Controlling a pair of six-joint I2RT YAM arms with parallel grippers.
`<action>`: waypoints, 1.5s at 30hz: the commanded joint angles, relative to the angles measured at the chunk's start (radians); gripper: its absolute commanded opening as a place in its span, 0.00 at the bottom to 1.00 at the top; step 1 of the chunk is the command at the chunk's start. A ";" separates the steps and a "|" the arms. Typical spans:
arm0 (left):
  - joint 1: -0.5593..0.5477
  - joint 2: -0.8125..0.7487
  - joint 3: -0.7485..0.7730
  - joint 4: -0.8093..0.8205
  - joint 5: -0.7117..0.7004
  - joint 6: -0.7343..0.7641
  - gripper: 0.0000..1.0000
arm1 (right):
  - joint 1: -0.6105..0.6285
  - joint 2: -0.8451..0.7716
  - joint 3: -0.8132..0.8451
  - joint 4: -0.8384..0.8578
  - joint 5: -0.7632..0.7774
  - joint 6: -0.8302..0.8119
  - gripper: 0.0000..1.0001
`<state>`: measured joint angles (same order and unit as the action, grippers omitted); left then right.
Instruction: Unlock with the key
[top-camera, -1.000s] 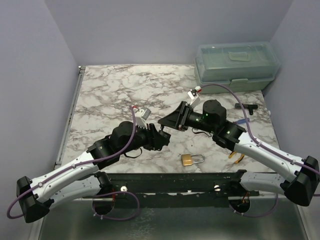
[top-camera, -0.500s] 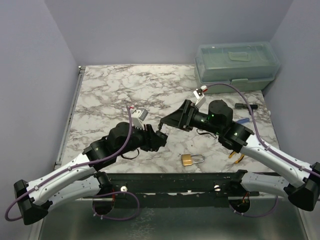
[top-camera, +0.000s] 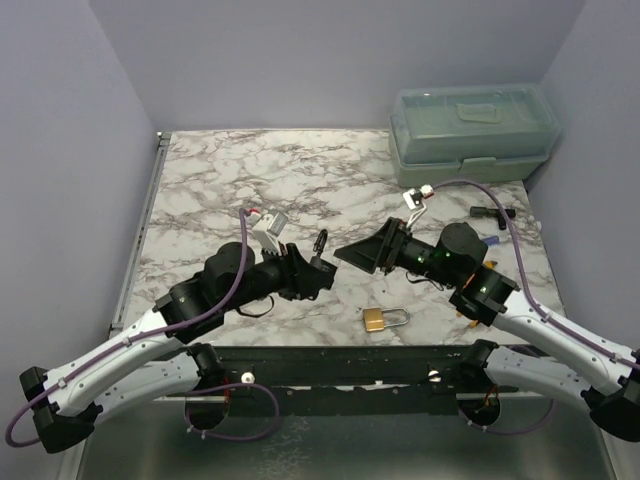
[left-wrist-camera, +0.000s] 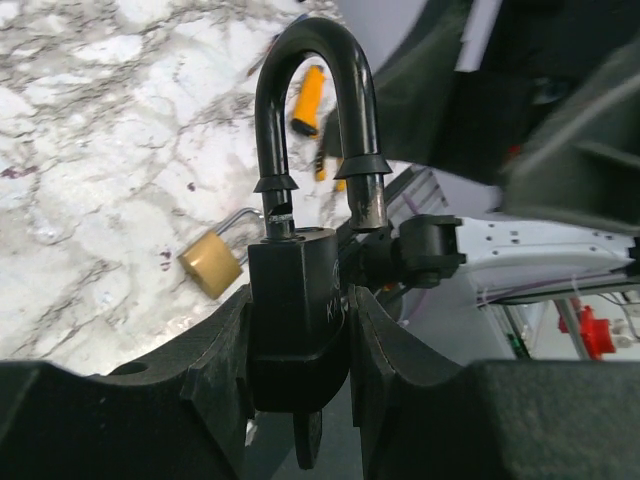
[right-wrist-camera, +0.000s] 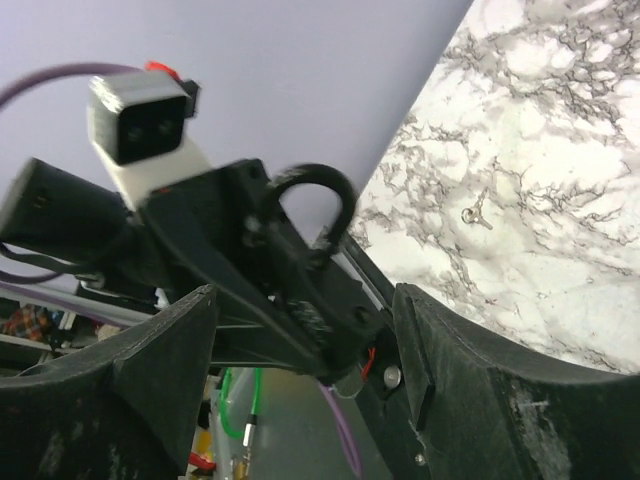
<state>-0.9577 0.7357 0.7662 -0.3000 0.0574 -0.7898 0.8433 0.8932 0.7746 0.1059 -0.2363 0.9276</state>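
- Left claw (top-camera: 320, 270) clenches a black padlock (left-wrist-camera: 298, 290) by its body, the shackle standing clear of the fingers, above the near middle of the marble table (top-camera: 220, 180).
- Right claw (top-camera: 342, 252) hangs released, jaws spread, just right of the padlock and apart from it.
- A brass padlock (top-camera: 377, 320) lies near the table's near edge, right of centre.

right gripper (top-camera: 342, 252): backed off rightward from black padlock (top-camera: 320, 243), now clear of it, jaws spread wider | left gripper (top-camera: 312, 272): shifted slightly left, carrying padlock along | right forearm: swung lower
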 joint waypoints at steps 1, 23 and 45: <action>0.000 -0.031 0.093 0.107 0.091 -0.035 0.00 | 0.005 0.018 -0.041 0.165 -0.070 -0.019 0.74; 0.000 0.012 0.104 0.274 0.291 -0.091 0.00 | 0.005 0.120 0.020 0.363 -0.177 0.014 0.46; 0.000 0.081 0.087 0.136 0.076 0.027 0.00 | 0.005 0.132 0.077 0.050 -0.032 0.079 0.00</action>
<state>-0.9596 0.8204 0.8375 -0.1829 0.2115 -0.7952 0.8436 1.0214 0.8143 0.2146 -0.3115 1.0039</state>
